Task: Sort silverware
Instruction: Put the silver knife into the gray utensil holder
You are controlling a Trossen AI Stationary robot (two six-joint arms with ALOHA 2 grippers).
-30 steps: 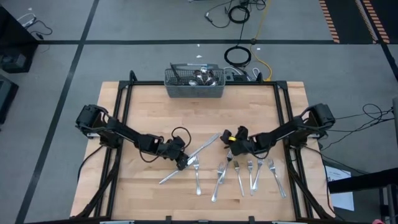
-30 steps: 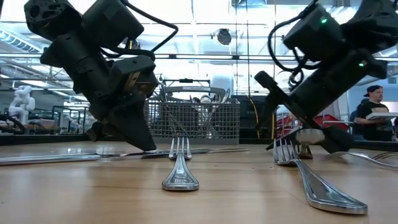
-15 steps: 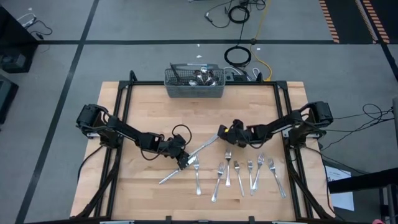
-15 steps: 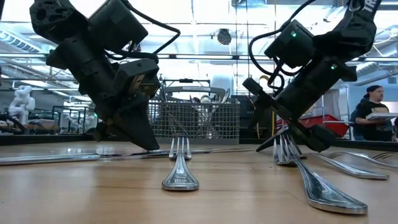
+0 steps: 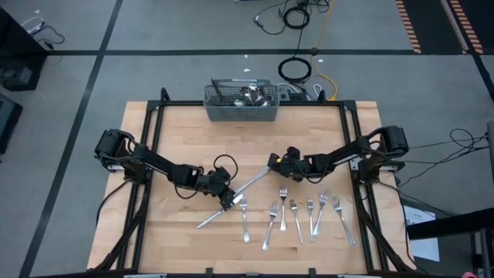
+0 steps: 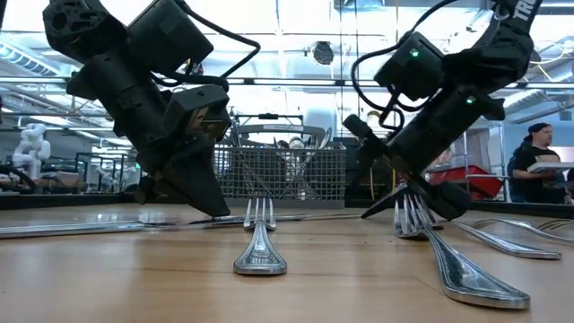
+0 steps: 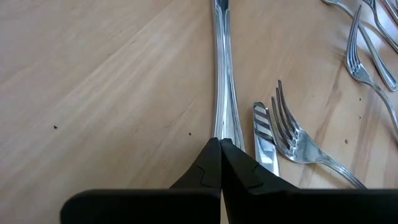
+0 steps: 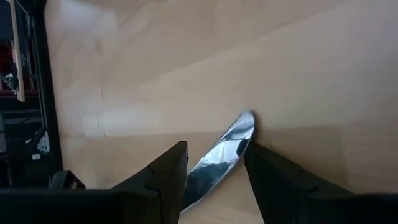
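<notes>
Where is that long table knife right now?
In the high view the knife lies slanted across the middle of the table, left of the row of forks. The shut left pincer presses on it; the open right pincer straddles its far end.

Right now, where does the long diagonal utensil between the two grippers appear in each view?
High view: long utensil, mid-table, diagonal.
Low view: lying flat behind the near fork.
Left wrist view: running away from the shut left gripper.
Right wrist view: rounded end between the open right gripper.
Shared landmark: that fork, absent only from the right wrist view.
</notes>
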